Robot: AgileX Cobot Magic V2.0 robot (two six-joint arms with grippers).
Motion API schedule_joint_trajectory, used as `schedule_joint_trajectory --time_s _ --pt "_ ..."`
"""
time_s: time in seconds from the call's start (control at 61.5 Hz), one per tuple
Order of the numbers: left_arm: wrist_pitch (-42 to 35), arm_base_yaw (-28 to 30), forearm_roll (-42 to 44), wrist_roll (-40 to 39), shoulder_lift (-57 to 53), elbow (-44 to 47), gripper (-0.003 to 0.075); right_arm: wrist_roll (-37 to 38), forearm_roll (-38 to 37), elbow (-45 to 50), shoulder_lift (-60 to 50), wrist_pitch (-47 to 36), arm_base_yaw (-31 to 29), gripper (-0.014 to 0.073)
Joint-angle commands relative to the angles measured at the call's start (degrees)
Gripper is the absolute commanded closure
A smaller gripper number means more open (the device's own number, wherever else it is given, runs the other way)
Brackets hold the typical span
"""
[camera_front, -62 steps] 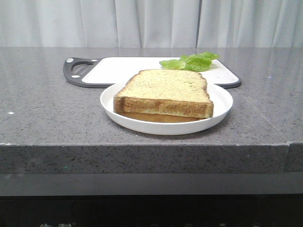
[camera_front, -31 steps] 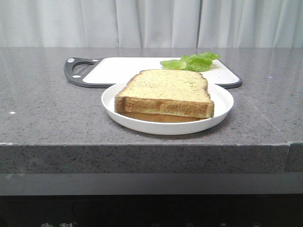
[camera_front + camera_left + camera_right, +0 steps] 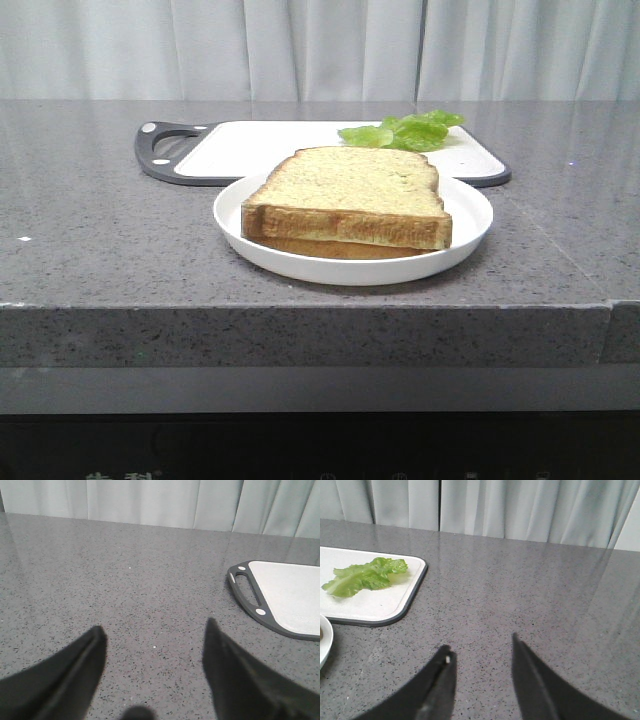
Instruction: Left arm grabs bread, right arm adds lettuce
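Backdrop: pale grey curtain across the top of every view; grey speckled bench (image 3: 100,240) fills the middle of the front view.
Bread: thick slice (image 3: 345,195) at frame centre, lying on a thinner second slice (image 3: 330,247), both on a white plate (image 3: 470,215).
Lettuce: ruffled leaf (image 3: 402,131) on the white cutting board (image 3: 260,145), upper right of centre in the front view; upper left in the right wrist view (image 3: 365,575).
Left gripper: (image 3: 155,645) fingers spread wide, nothing between them, over bare bench; only the board's handle end (image 3: 247,587) shows at the right edge of its view. Bread is not in this view.
Right gripper: (image 3: 482,652) fingers spread, empty, over bare bench well apart from the leaf.
Task state: judged not yet begun; neither item is touched.
Risk, bread: a grasp set too low could catch both slices, or nudge the plate across the smooth bench.
Risk, lettuce: the leaf lies flat and limp; fingers may close above it, or pinch only a frill and tear it.
Risk, arms: plate and board lie just beside each other, so both arms converge on a tight zone and could foul one another.
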Motion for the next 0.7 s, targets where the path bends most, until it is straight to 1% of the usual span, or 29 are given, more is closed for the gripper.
schedule_joint_trajectory --time_s 0.0,0.049,0.163,0.228,0.325,0.439,0.472,0.634,0.683 --pt "-5.22 0.16 -1.69 -0.59 0.72 -2.13 0.009 -0.14 -0.55 -1.39 0.98 -5.39 -0.18 0.0055" --pt "-5.22 0.16 -4.25 -0.59 0.72 -2.13 0.0087 -0.14 -0.55 -1.27 0.98 -5.16 -0.18 0.0027" --pt "-3.74 0.16 -7.89 -0.59 1.3 -2.44 0.009 -0.14 -0.55 -1.27 0.98 -4.97 -0.18 0.0033" --pt "-0.87 -0.77 -9.42 -0.47 3.05 -4.03 0.009 -0.14 -0.55 -1.27 0.98 -5.02 -0.18 0.0033" --pt "4.05 -3.82 -12.64 3.53 7.46 -7.99 0.009 -0.14 -0.55 -1.27 0.98 -5.02 -0.18 0.0033" --pt "7.93 -9.72 -18.65 7.01 14.94 -13.54 0.0091 -0.14 -0.55 -1.27 0.98 -4.91 -0.18 0.0033" --pt "8.7 -12.24 -19.91 7.6 17.86 -15.47 0.0092 -0.14 -0.55 -1.27 0.98 -4.91 -0.18 0.0033" --pt "9.06 -23.52 -20.28 7.98 29.23 -23.03 0.0092 -0.14 -0.55 -1.27 0.98 -4.85 -0.13 0.0033" --pt "8.95 -26.84 -20.15 7.98 33.25 -25.58 0.0104 -0.14 -0.55 -1.27 0.98 -4.85 -0.13 0.0033"
